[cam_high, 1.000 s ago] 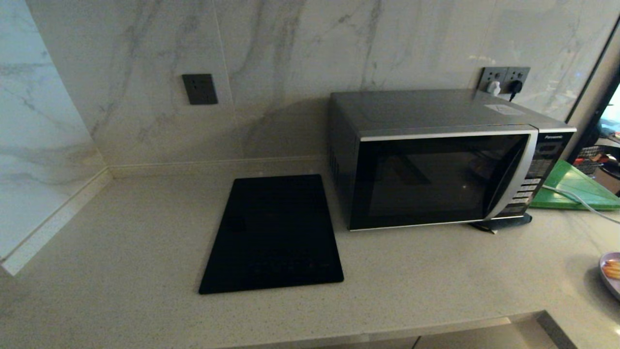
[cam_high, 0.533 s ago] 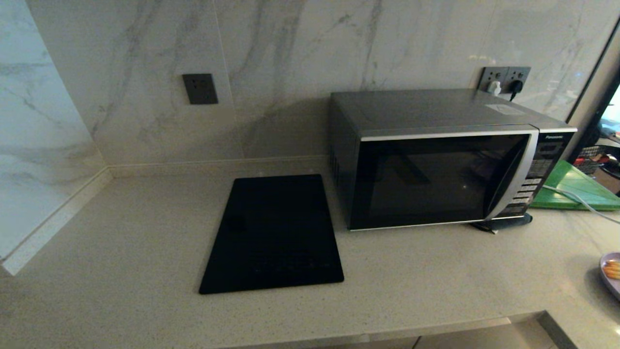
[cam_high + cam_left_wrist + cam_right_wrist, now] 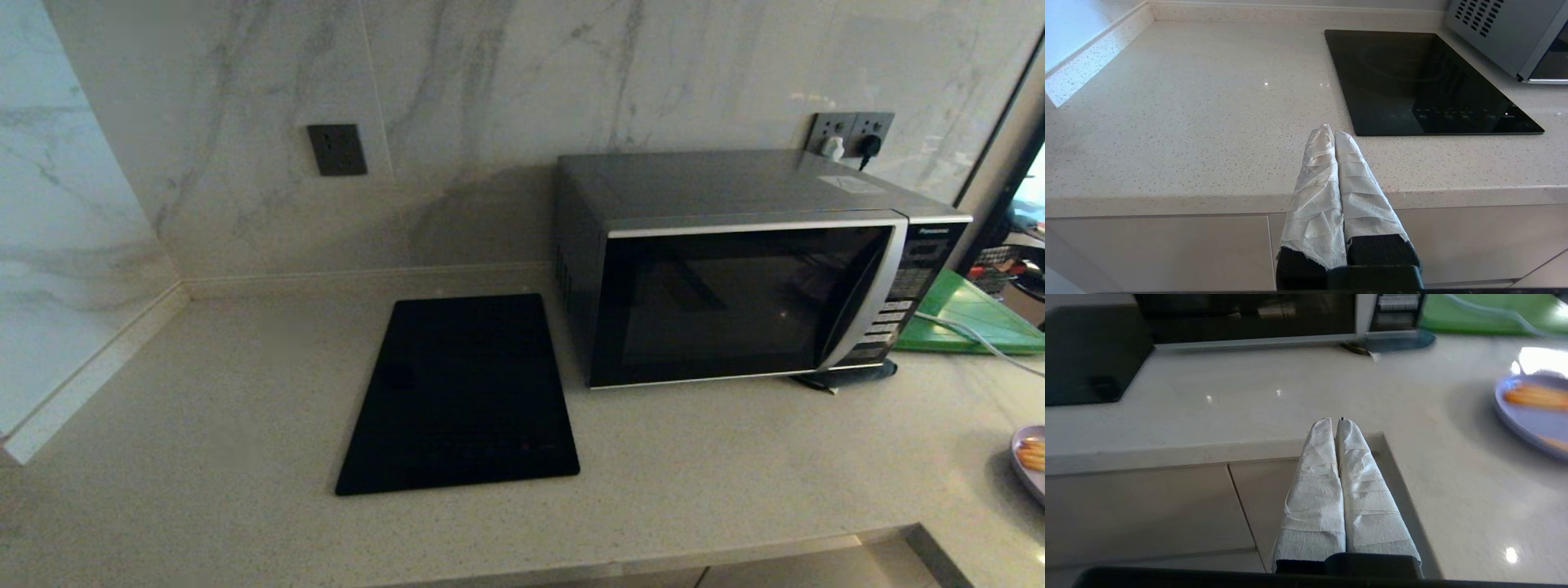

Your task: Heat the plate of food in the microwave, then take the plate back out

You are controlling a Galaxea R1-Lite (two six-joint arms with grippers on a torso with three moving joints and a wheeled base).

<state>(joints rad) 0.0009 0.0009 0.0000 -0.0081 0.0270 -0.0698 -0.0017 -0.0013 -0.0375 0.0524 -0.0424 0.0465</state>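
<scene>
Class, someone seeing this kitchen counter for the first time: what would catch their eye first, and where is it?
The big microwave, door shut, stands at the back right of the counter, with a flat black panel lying to its left. The plate of food sits at the far right edge.

On the worktop the microwave stands at the back right, against the wall. A flat panel lies just beside it on its left, nearer the front edge. A board lies to the microwave's right. The plate of food sits at the far right, well in front of the board.
</scene>
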